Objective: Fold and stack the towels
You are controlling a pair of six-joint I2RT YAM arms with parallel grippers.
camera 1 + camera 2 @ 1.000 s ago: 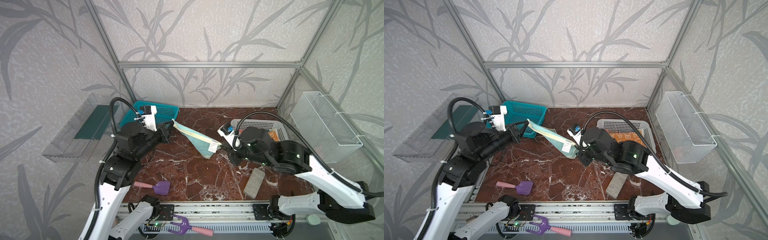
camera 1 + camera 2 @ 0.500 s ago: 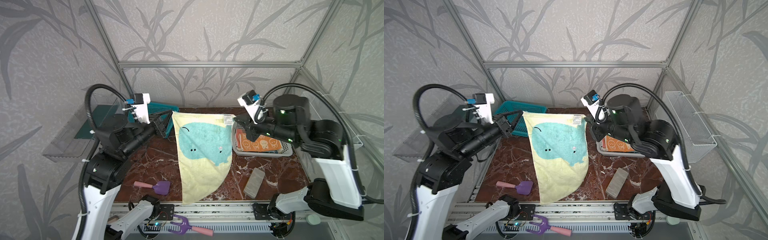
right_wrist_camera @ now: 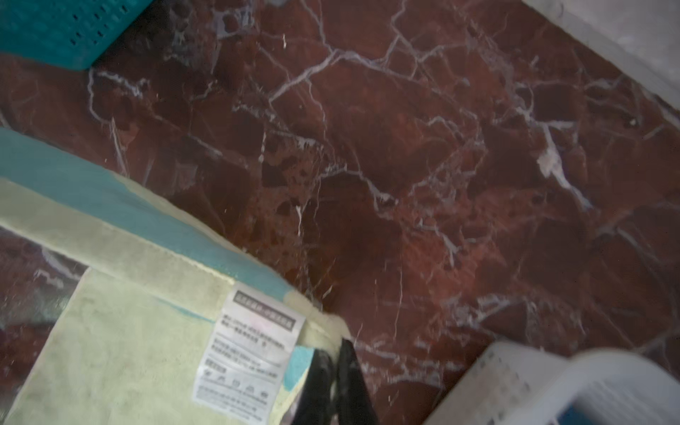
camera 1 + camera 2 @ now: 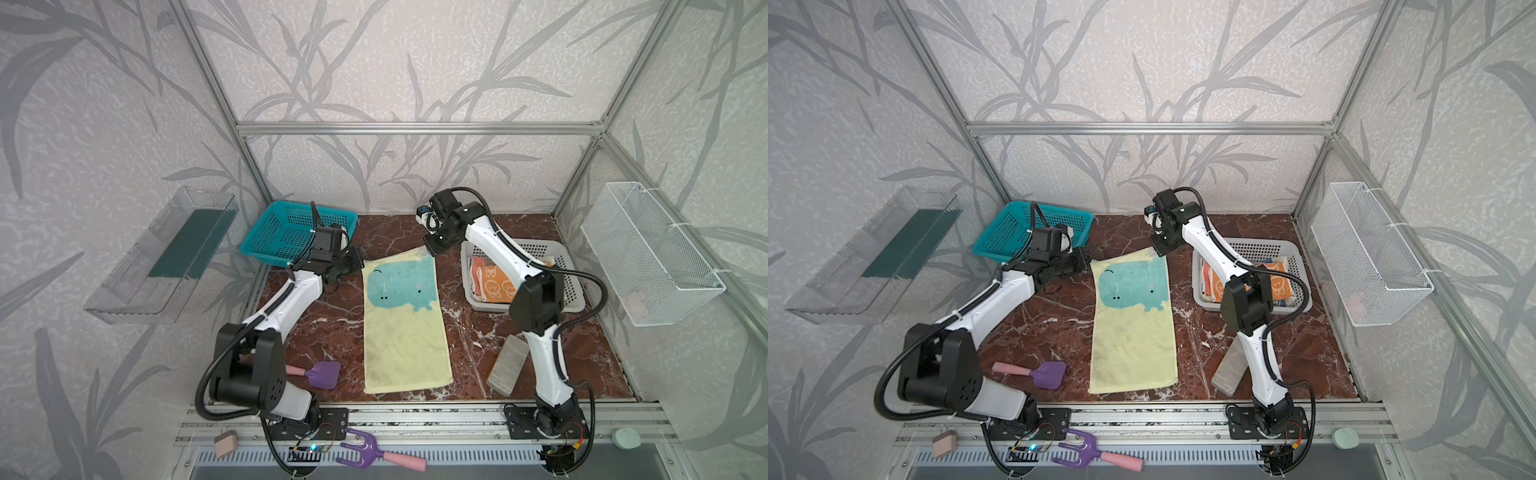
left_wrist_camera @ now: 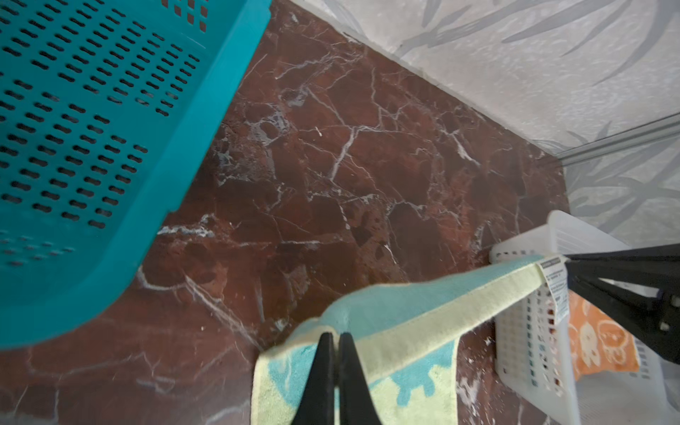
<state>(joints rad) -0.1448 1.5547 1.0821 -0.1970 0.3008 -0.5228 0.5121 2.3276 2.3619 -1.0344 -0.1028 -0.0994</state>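
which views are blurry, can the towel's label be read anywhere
Right wrist view: soft all over, the label on the towel is grey smears, unreadable. Left wrist view: table veins and teal basket fairly crisp, label small and blurred. Both top views: sharp, evenly lit, no glare, label too small to read.

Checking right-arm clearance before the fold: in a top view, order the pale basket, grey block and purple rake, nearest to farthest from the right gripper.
1. Pale basket, beside the right gripper pinching the yellow towel, back right.
2. Grey block, front right of the table.
3. Purple rake, on the front rail.
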